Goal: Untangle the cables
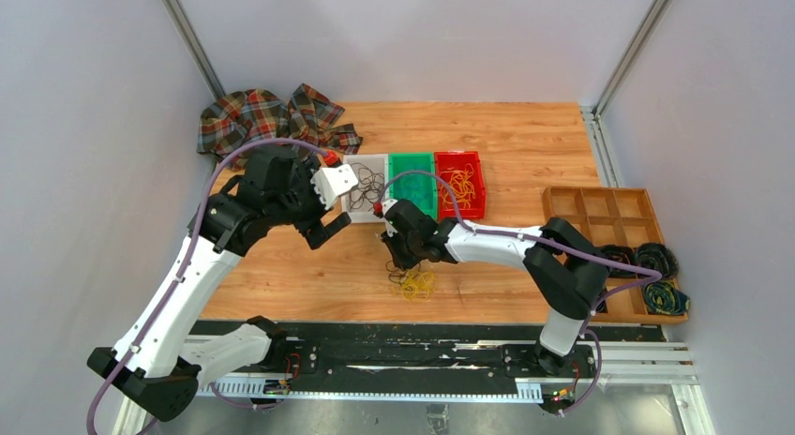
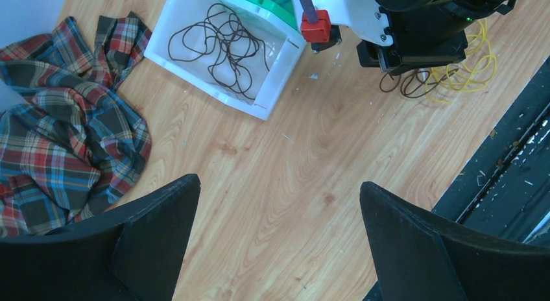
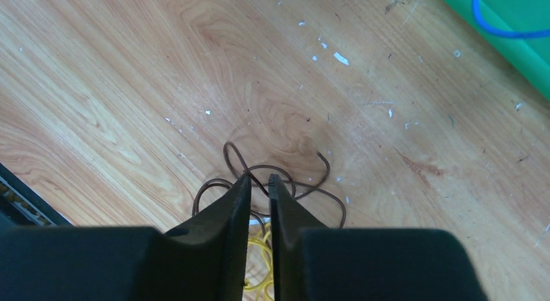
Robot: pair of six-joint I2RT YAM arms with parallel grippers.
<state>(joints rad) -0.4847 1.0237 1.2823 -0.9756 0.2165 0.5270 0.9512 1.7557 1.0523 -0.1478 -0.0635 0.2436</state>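
Observation:
A small tangle of cables lies on the wooden table: yellow loops point(image 1: 419, 285) point(image 2: 467, 71) with a dark brown cable point(image 3: 342, 209) point(image 2: 415, 87) beside them. My right gripper point(image 1: 405, 263) point(image 3: 259, 178) is down over this tangle. Its jaws stand a narrow gap apart, with a strand of the dark cable crossing between the tips and yellow loops point(image 3: 259, 242) under the fingers. My left gripper point(image 1: 328, 231) point(image 2: 279, 184) hovers wide open over bare wood, holding nothing. Dark cables lie in a white bin point(image 1: 352, 205) point(image 2: 207, 87), and yellow ones in a red bin point(image 1: 483, 187).
A green bin point(image 1: 411, 157) point(image 3: 532, 61) with a blue cable sits between the white and red bins. A plaid cloth point(image 1: 262, 116) point(image 2: 58, 132) lies at the back left. A wooden compartment tray point(image 1: 600, 210) with wire coils point(image 1: 656, 262) stands at the right. A black rail point(image 1: 394, 346) runs along the near edge.

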